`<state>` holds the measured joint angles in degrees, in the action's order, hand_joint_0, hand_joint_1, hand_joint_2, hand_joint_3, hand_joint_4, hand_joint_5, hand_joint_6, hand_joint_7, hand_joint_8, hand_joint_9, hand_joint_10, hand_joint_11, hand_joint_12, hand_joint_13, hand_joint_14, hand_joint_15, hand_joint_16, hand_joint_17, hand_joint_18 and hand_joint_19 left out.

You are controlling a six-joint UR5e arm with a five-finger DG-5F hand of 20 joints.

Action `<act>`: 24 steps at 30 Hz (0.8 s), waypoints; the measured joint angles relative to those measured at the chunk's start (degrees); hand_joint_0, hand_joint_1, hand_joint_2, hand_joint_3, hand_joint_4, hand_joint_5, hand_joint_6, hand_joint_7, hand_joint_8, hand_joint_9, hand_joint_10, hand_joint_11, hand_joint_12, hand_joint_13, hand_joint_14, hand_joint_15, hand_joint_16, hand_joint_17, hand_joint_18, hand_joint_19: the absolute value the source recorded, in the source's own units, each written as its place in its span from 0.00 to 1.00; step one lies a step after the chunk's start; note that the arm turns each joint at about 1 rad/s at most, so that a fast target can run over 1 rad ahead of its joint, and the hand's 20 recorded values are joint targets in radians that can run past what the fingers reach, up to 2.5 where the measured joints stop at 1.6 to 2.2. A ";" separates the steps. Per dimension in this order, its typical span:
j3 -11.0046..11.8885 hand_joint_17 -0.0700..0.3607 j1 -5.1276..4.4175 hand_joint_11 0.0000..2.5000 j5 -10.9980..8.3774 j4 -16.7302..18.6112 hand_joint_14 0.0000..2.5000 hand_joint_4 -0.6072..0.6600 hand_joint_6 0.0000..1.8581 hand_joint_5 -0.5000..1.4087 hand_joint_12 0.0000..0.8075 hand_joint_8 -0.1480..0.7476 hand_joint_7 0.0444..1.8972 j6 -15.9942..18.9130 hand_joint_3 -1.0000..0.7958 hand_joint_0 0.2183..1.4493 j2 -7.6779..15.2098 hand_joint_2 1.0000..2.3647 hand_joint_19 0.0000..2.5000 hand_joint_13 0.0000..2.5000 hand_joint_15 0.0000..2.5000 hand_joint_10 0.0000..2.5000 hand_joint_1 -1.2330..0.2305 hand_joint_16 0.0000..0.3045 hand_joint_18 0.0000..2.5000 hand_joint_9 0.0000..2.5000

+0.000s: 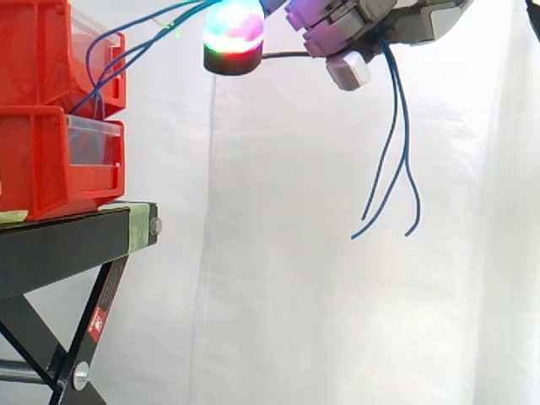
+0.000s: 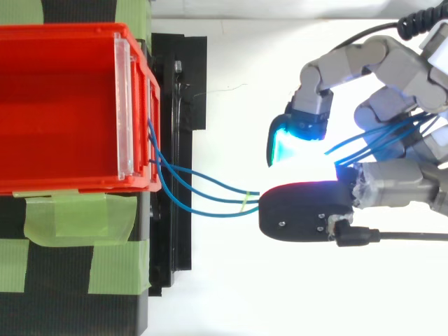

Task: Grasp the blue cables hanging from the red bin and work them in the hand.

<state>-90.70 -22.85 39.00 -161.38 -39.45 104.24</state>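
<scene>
Gripping blue cables (image 1: 404, 143) strung from the red bin (image 2: 70, 183), the hand (image 2: 402, 185) clenches its fingers (image 2: 364, 59); working them likely comes next.

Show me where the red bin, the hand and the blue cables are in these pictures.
red bin (image 2: 70, 183), top view, on a long side wall.
hand (image 2: 395, 187), top view, on a grey finger.
blue cables (image 2: 217, 199), top view, on the middle strand between bin and hand.

Robot lab bench, white curtain (image 1: 295, 278), red bins (image 1: 34, 160), black stand (image 1: 59, 245)
</scene>
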 measured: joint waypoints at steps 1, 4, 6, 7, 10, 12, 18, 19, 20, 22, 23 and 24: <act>0.00 0.52 0.06 1.00 0.12 0.35 1.00 0.77 0.51 0.22 0.66 0.67 0.55 -0.19 0.16 0.57 0.00 0.01 0.30 0.76 0.56 1.00 0.46 0.67 1.00 0.72; 0.00 0.52 0.14 1.00 0.19 1.00 1.00 0.77 0.50 0.22 0.66 0.67 0.56 -0.29 0.13 0.54 0.00 0.01 0.30 0.76 0.56 1.00 0.46 0.67 1.00 0.72; 0.00 0.52 0.15 1.00 0.19 1.27 1.00 0.76 0.47 0.22 0.66 0.67 0.56 -0.13 0.12 0.52 0.00 0.01 0.30 0.76 0.56 1.00 0.46 0.67 1.00 0.72; 0.00 0.52 0.15 1.00 0.19 1.33 1.00 0.76 0.47 0.22 0.66 0.67 0.57 0.04 0.12 0.51 0.00 0.01 0.30 0.76 0.56 1.00 0.46 0.67 1.00 0.72; 0.00 0.52 0.16 1.00 0.20 1.36 1.00 0.76 0.44 0.22 0.66 0.67 0.58 0.60 0.10 0.49 0.00 0.01 0.30 0.76 0.56 1.00 0.47 0.67 1.00 0.72; 0.00 0.52 0.17 1.00 0.25 1.35 1.00 0.75 0.41 0.22 0.66 0.67 0.59 0.72 0.10 0.48 0.00 0.01 0.30 0.76 0.56 1.00 0.46 0.67 1.00 0.72; 0.00 0.52 0.26 1.00 0.61 1.33 1.00 0.75 0.41 0.22 0.66 0.67 0.58 0.77 0.11 0.49 0.00 0.01 0.30 0.76 0.56 1.00 0.46 0.67 1.00 0.72; 0.00 0.52 0.27 1.00 0.62 1.33 1.00 0.75 0.41 0.22 0.66 0.67 0.58 0.79 0.11 0.50 0.00 0.01 0.30 0.76 0.56 1.00 0.46 0.67 1.00 0.72; 0.00 0.52 0.27 1.00 0.63 1.32 1.00 0.75 0.41 0.22 0.66 0.67 0.58 0.83 0.11 0.50 0.00 0.01 0.30 0.76 0.56 1.00 0.45 0.67 1.00 0.72; 0.00 0.52 0.27 1.00 0.64 1.31 1.00 0.75 0.41 0.23 0.66 0.67 0.58 0.88 0.12 0.51 0.00 0.01 0.30 0.76 0.56 1.00 0.45 0.67 1.00 0.72; 0.00 0.52 0.27 1.00 0.64 1.29 1.00 0.76 0.41 0.23 0.66 0.67 0.57 0.91 0.12 0.53 0.00 0.01 0.30 0.76 0.56 1.00 0.45 0.67 1.00 0.72; 0.00 0.52 0.28 1.00 0.64 1.28 1.00 0.75 0.42 0.23 0.66 0.67 0.57 0.92 0.15 0.55 0.00 0.01 0.30 0.76 0.56 1.00 0.45 0.67 1.00 0.72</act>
<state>-90.70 -22.57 39.64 -160.09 -38.53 104.24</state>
